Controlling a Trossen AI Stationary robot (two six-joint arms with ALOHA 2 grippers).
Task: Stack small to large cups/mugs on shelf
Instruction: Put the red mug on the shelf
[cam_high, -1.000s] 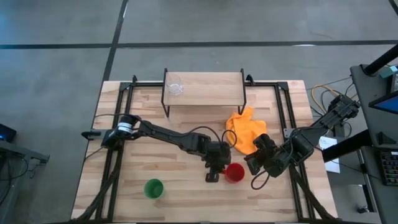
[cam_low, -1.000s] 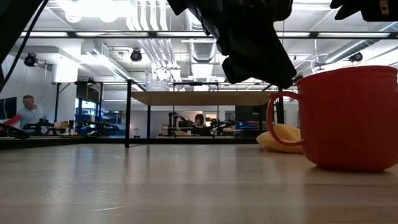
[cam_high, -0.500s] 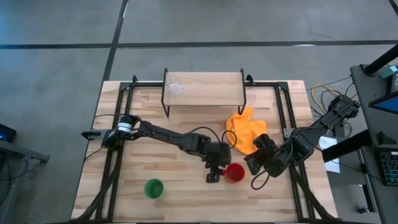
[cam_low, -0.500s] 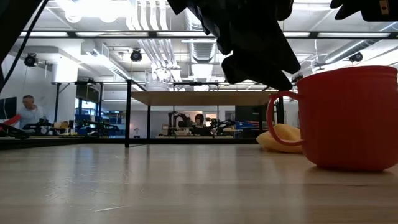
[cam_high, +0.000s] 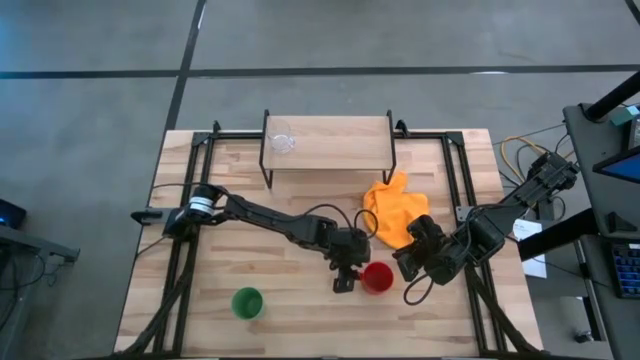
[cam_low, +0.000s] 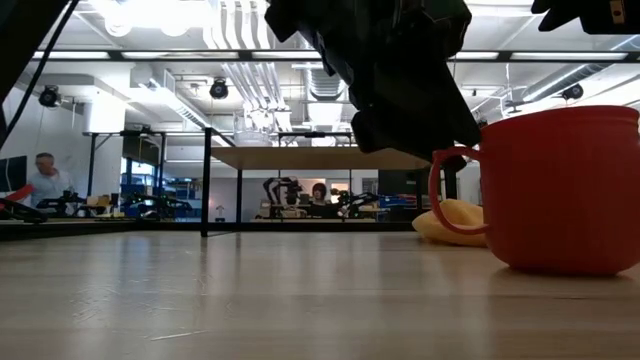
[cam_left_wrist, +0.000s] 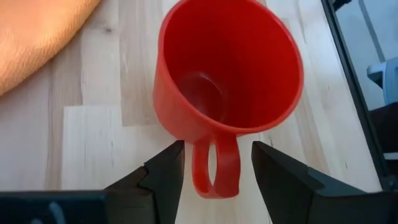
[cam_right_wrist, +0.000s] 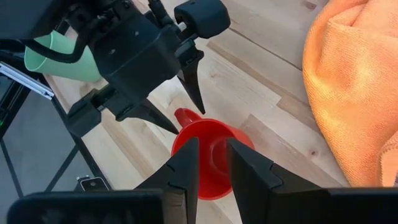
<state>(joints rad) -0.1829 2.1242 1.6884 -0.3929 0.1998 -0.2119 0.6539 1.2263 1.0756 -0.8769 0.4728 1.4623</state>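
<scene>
The red mug (cam_high: 377, 278) stands upright on the tabletop, with its handle (cam_left_wrist: 216, 171) pointing toward the table's left. My left gripper (cam_high: 343, 279) is open. Its two fingers stand on either side of the handle and do not touch it, as the left wrist view (cam_left_wrist: 214, 149) shows. My right gripper (cam_high: 412, 258) waits just right of the mug, empty, with a narrow gap between its fingers (cam_right_wrist: 211, 165). The clear cup (cam_high: 282, 140) stands on the left end of the shelf (cam_high: 335, 140). The green cup (cam_high: 247, 302) stands at the table's near left.
An orange cloth (cam_high: 397, 212) lies crumpled between the shelf and the mug, just beyond my right gripper. Black frame rails (cam_high: 195, 190) run along both table sides. There is bare tabletop between the green cup and the shelf. People show in the room behind (cam_low: 45, 180).
My left gripper has gone down a little toward the red mug's handle and has opened wider. The mug has not moved.
</scene>
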